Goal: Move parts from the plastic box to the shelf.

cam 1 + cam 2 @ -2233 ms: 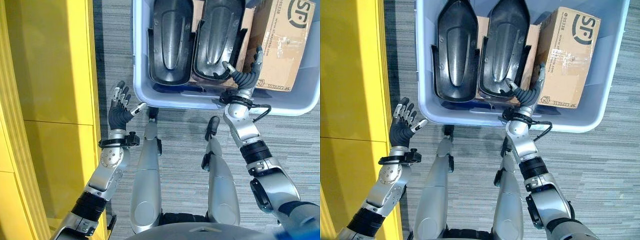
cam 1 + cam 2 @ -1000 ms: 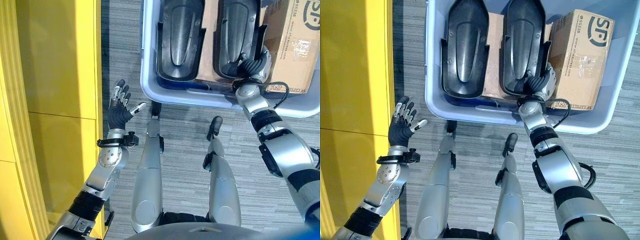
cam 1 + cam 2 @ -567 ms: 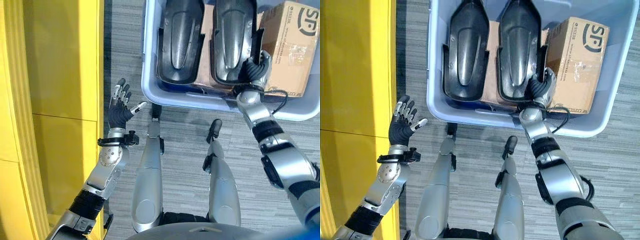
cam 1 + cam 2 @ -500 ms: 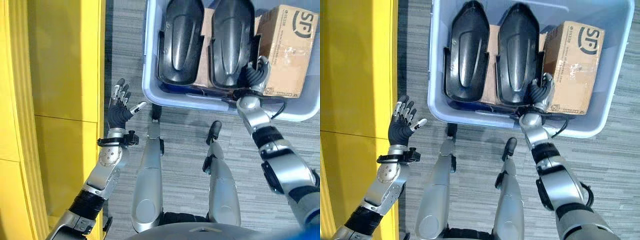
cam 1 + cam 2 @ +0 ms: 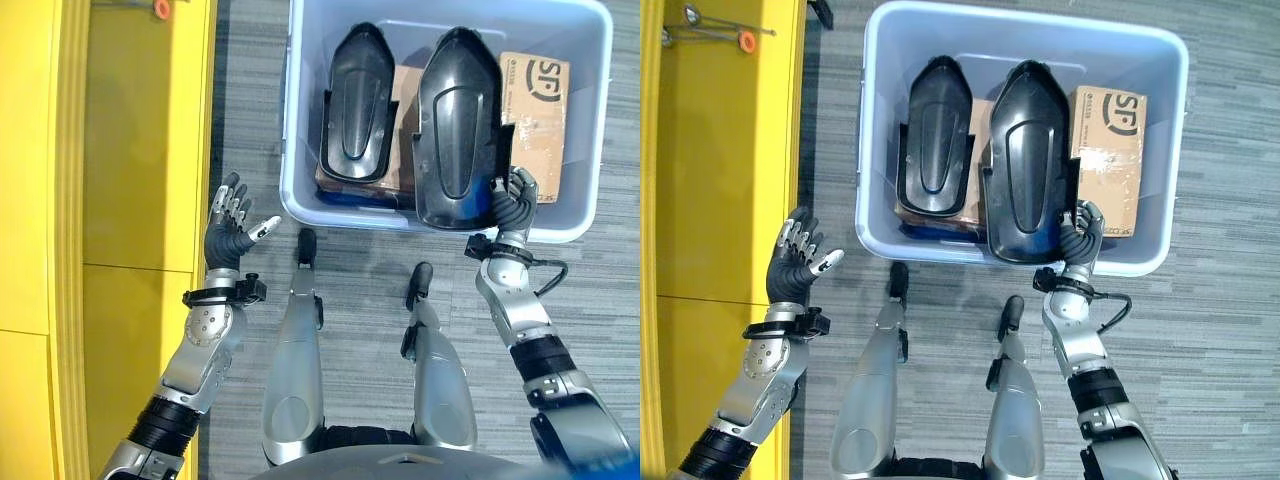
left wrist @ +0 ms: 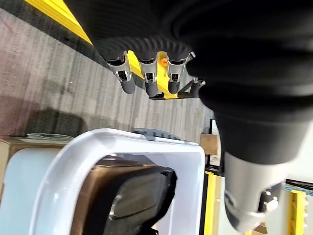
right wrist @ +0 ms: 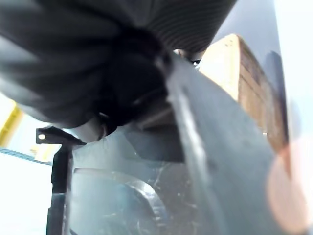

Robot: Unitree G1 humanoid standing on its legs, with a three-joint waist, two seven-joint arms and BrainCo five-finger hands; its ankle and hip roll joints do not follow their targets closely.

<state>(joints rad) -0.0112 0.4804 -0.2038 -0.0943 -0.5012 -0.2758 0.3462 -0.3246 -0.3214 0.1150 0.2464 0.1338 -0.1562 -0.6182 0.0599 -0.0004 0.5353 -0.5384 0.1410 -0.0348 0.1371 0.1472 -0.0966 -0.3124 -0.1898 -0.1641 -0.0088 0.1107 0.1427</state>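
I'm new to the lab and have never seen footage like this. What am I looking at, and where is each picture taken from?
This is a humanoid robot looking down at its own arms. Two pictures come from cameras in its head; the other two come from cameras on its wrists, very close to the hands.

On the grey floor stands a pale blue plastic box. Inside it lie a black moulded part and cardboard boxes. The right hand has its fingers curled round the edge of a second black part and holds it at the box's near wall. The left hand hangs open beside the yellow shelf, holding nothing.
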